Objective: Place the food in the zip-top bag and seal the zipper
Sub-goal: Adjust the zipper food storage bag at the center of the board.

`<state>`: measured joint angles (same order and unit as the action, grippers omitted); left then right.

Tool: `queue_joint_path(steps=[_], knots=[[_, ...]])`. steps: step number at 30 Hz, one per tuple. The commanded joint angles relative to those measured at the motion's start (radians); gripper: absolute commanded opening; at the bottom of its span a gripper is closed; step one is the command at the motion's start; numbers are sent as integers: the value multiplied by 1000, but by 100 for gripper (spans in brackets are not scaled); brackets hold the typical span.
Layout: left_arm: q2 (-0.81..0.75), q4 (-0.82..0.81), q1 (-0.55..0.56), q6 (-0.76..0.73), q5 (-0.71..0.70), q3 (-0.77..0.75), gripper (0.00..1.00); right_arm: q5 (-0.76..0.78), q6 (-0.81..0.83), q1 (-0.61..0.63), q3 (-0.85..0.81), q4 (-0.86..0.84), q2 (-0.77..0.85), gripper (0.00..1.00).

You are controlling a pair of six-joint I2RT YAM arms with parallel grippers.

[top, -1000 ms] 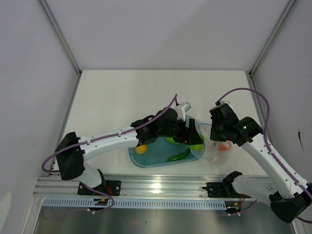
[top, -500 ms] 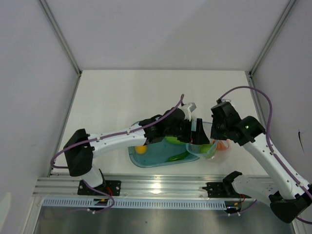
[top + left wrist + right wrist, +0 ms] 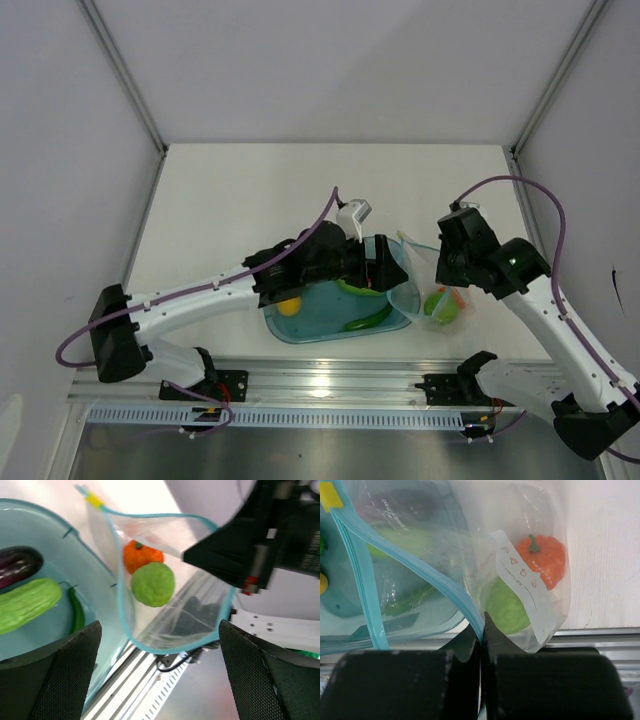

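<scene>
Half a second ago the left gripper [image 3: 383, 268] stood at the bag's mouth; it has since drawn back over the right end of the blue tub [image 3: 318, 322], and its fingers [image 3: 50, 677] are spread wide with nothing between them. The right gripper [image 3: 481, 625] has kept its place, its jaws pressed together on the zipper [image 3: 420, 575], the narrow light teal strip, so that the zip-top bag [image 3: 197, 615] hangs open beside the tub, at the near edge of the white table [image 3: 250, 200]. The bag is thin, clear and crinkled, with a yellow tab [image 3: 93, 500] at one end of the strip and a white printed label on its side. In it lie two pieces: a pale green round fruit [image 3: 152, 583] with a pebbled skin and, touching it, an orange-red tomato [image 3: 142, 556], ribbed and topped with a small green stem. The tub is rigid, translucent blue plastic with rounded corners. It holds a glossy purple eggplant [image 3: 17, 565], a bumpy pale green cucumber [image 3: 27, 604], a slim, curved dark green chili [image 3: 76, 611] and, towards its left end, a yellow round fruit [image 3: 289, 306].
</scene>
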<state>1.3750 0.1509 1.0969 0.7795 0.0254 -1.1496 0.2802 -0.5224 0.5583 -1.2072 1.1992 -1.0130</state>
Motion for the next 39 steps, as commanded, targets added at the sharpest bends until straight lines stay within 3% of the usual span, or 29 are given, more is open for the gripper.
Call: queue_joint_path(steps=[1, 6, 10, 12, 13, 15, 16, 17, 21, 25, 30, 35, 39], knots=[[31, 64, 3, -52, -70, -16, 99, 8, 9, -6, -35, 11, 31, 0], [139, 82, -9, -88, -71, -103, 96, -22, 19, -5, -23, 0, 53, 0], [223, 93, -29, -100, -49, -168, 88, -15, 22, -6, -20, 0, 73, 0], [262, 81, -45, -97, 6, -189, 72, -9, 22, -6, -17, 2, 76, 0], [271, 75, -46, -103, 25, -203, 49, -9, 22, -6, -14, 0, 76, 0], [291, 68, -49, -115, 63, -231, 26, -4, 22, -6, 1, -6, 74, 0], [292, 72, -49, -131, 70, -257, 6, 0, 22, -6, 11, -9, 74, 0], [295, 76, -49, -143, 77, -287, 0, 8, 19, -6, 18, -9, 73, 0], [299, 55, -46, -221, 145, -387, 1, 60, -14, -8, 58, -9, 68, 0], [274, -54, -32, -272, 316, -407, 1, 99, -30, -8, 41, -24, 112, 0], [318, -7, -37, -178, 303, -348, 1, 120, -28, -6, 11, -35, 155, 0], [456, 65, -45, -97, 337, -329, 1, 177, -44, -8, -12, -7, 171, 0], [429, -28, -45, -72, 340, -237, 1, 231, -53, -11, -6, 3, 188, 0]])
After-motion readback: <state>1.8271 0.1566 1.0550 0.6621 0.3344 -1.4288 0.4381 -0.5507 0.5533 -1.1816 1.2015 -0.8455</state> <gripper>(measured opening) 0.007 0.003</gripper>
